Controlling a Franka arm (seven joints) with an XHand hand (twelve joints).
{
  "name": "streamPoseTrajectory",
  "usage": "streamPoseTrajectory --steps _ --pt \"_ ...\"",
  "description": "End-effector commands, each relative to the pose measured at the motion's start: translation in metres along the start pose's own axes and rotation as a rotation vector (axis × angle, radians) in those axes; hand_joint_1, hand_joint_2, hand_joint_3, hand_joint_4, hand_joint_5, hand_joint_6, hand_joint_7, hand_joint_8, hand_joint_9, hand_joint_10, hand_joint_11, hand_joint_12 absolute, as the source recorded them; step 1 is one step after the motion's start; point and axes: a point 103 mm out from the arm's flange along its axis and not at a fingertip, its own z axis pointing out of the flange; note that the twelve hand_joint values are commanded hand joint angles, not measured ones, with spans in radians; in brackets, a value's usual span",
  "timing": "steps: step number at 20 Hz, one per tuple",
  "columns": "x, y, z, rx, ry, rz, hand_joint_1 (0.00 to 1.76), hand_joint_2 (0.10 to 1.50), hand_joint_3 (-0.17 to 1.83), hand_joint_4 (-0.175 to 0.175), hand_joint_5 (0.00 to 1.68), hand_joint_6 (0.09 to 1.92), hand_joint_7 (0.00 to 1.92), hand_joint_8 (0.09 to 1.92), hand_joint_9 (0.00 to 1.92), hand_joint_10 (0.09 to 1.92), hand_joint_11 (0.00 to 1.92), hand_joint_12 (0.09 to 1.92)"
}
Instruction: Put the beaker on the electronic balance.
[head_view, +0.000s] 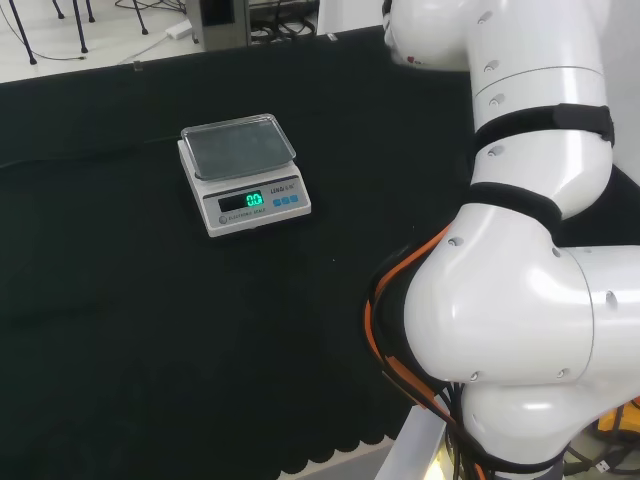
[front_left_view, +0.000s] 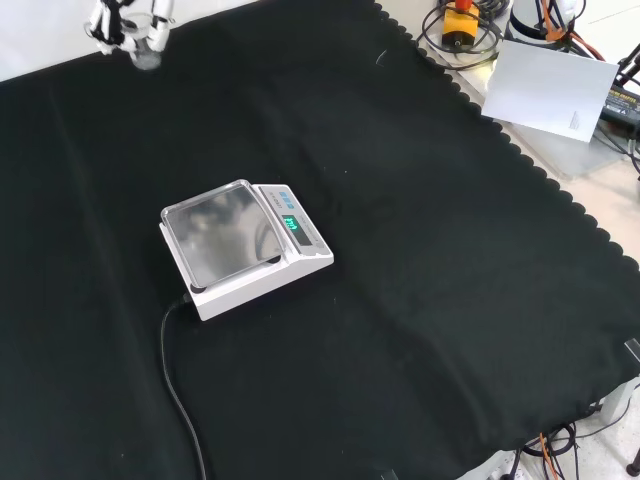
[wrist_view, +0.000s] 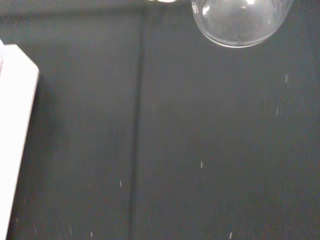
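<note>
The electronic balance (head_view: 243, 172) is white with a steel pan and a lit green display, and it stands on the black cloth; in the front view the balance (front_left_view: 243, 245) sits left of centre with nothing on its pan. At the front view's top left, the hand (front_left_view: 118, 22) has its fingers curled round a clear glass beaker (front_left_view: 148, 52), held above the cloth's far edge, well away from the balance. The wrist view looks at the beaker's round clear base (wrist_view: 235, 22) from close by, with a white corner of the balance (wrist_view: 12, 125) beside the dark cloth.
The balance's black cable (front_left_view: 172, 360) runs across the cloth toward the front view's bottom edge. A white sheet (front_left_view: 545, 85) and cables (front_left_view: 460, 25) lie off the cloth's scalloped edge at that view's top right. The arm's white links (head_view: 520, 280) stand at the head view's right.
</note>
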Motion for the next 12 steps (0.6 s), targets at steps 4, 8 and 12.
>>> streamPoseTrajectory --steps 4,8,12 --pt "0.0358 -0.0224 -0.0134 0.077 -0.037 -0.121 1.54 1.18 0.00 -0.175 0.69 1.41 0.58 1.22 0.63 1.47 0.79 1.37" --pt "0.0374 -0.0209 -0.0128 0.083 -0.041 -0.131 1.54 1.18 0.00 -0.175 0.69 1.41 0.58 1.21 0.63 1.47 0.79 1.37" --pt "0.0410 -0.0196 -0.0124 0.085 -0.047 -0.142 1.54 1.18 0.00 -0.175 0.69 1.41 0.58 1.21 0.63 1.47 0.79 1.37"
